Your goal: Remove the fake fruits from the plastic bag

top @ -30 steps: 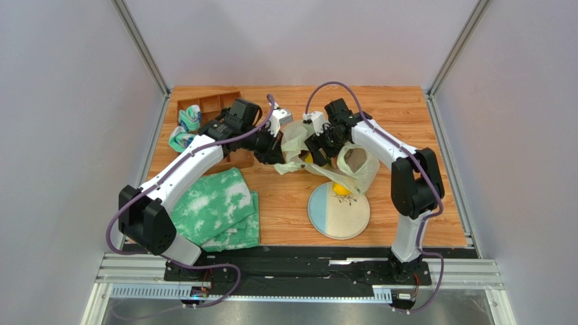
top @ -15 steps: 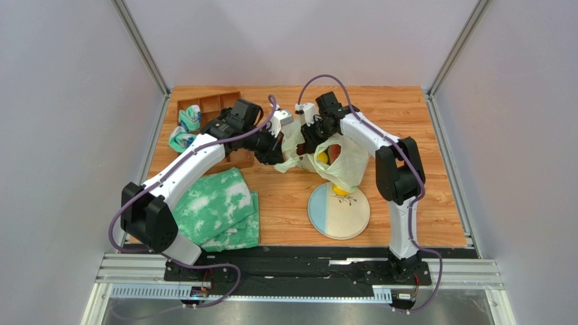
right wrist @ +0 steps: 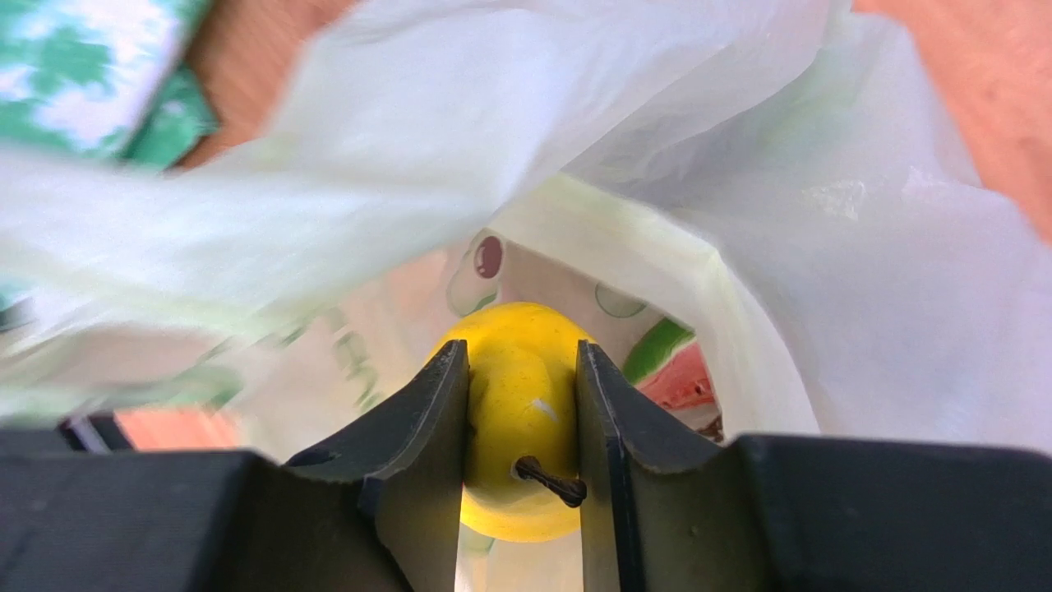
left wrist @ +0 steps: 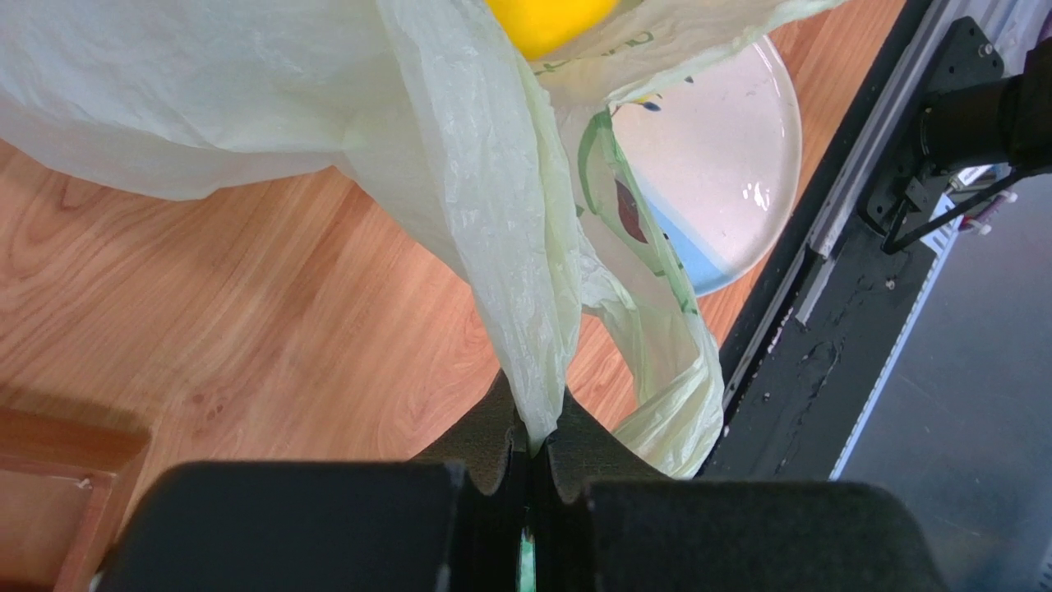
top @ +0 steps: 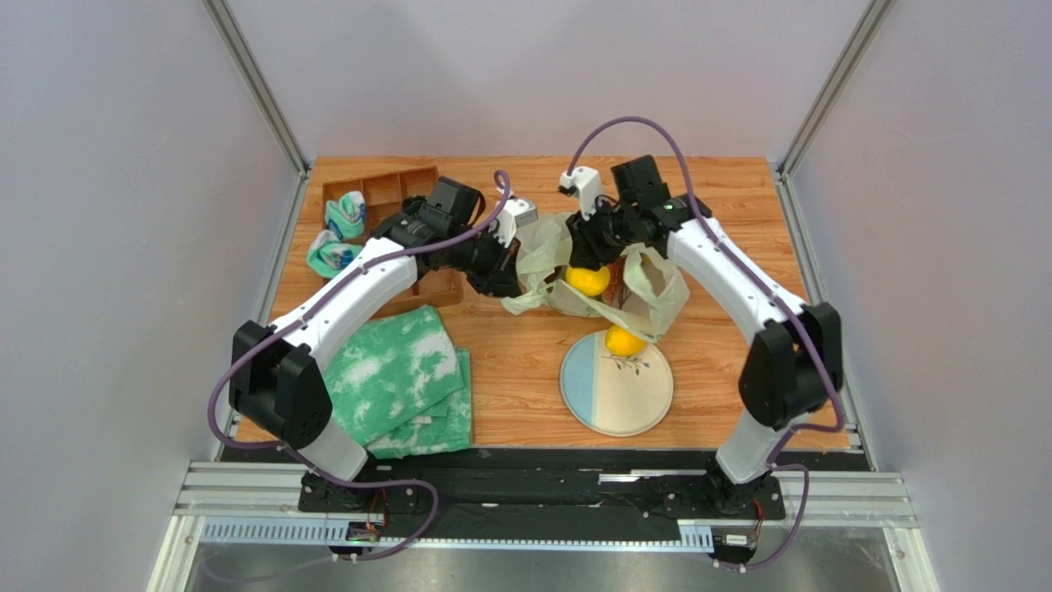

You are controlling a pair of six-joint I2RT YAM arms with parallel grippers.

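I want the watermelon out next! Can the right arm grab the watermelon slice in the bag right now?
Probably not yet. The right gripper is shut on a yellow fruit. The plastic bag gapes open, though, with the watermelon slice showing just beyond.

Crinkled film of the plastic bag [right wrist: 864,308] closes round the right end effector [right wrist: 522,352] on most sides. Its fingers are filled by the yellow pear [right wrist: 506,419], and the watermelon slice [right wrist: 677,370] sits just beneath. The bag spans the gap across to the left end effector [left wrist: 532,456], which pinches a fold. Nearward of the right end effector the plate [top: 617,401] carries a lemon [top: 624,342]; bare tabletop [top: 741,197] lies to its right. Left of the left end effector stands a wooden tray [top: 377,188], and nearward-left lies the folded cloth [top: 389,376].
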